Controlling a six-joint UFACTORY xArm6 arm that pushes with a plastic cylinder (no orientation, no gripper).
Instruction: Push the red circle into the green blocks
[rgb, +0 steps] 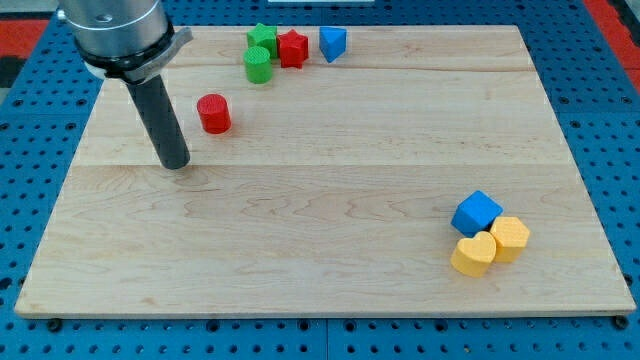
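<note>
The red circle (213, 113) stands on the wooden board at the upper left. The green circle (258, 64) lies up and to the right of it, touching a green star-shaped block (262, 40) at the view's top. My tip (175, 163) rests on the board below and to the left of the red circle, a short gap apart from it. The dark rod rises from the tip to the arm at the top left corner.
A red star block (292, 48) touches the green blocks on their right, with a blue triangular block (333, 43) beside it. At the lower right sit a blue cube (476, 213), a yellow hexagon (510, 238) and a yellow heart (473, 255) together.
</note>
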